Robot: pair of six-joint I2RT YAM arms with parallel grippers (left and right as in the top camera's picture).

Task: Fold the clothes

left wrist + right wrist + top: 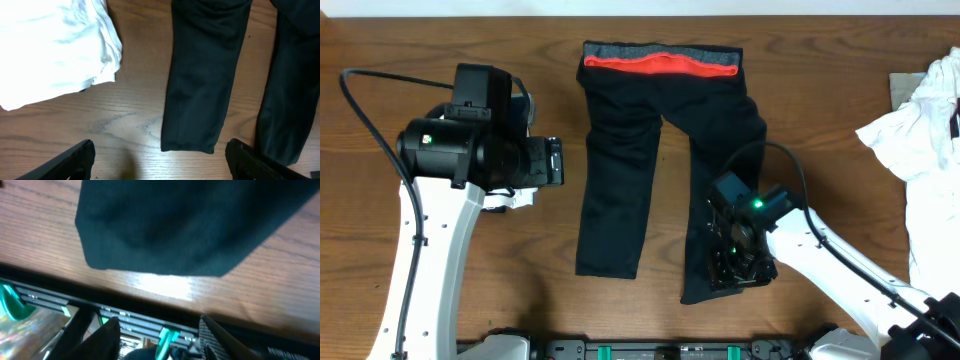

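Black trousers (650,170) are lying spread flat in the middle of the table (840,60). The grey-and-red waistband (660,62) is pointing to 12 o'clock and both legs are running down toward 6 o'clock, slightly apart. No fold is showing in them anywhere, so the folding is looking as if it is only just beginning. The right gripper (738,268) is sitting over the hem (155,272) of the leg at 5 o'clock. In the wrist view its jaws are standing part-way apart, with the hem lying just beyond them and no cloth showing between them, so it is not gripping anything that I can see. The left gripper (556,161) is hovering at 9 o'clock, just beside the other leg, jaws spread wide and carrying nothing. A white cloth (55,45) is lying on the wood near it. More white garments (925,130) are sitting bunched and unfolded at 3 o'clock, at the table's edge and well apart from the trousers. Judging from this, nearly everything is remaining to do: taking hold of the hems, bringing the legs together or up toward the waistband, flattening the result, then dealing with the white pieces. The spot over the hem is suggesting that a first grasp there is coming next.
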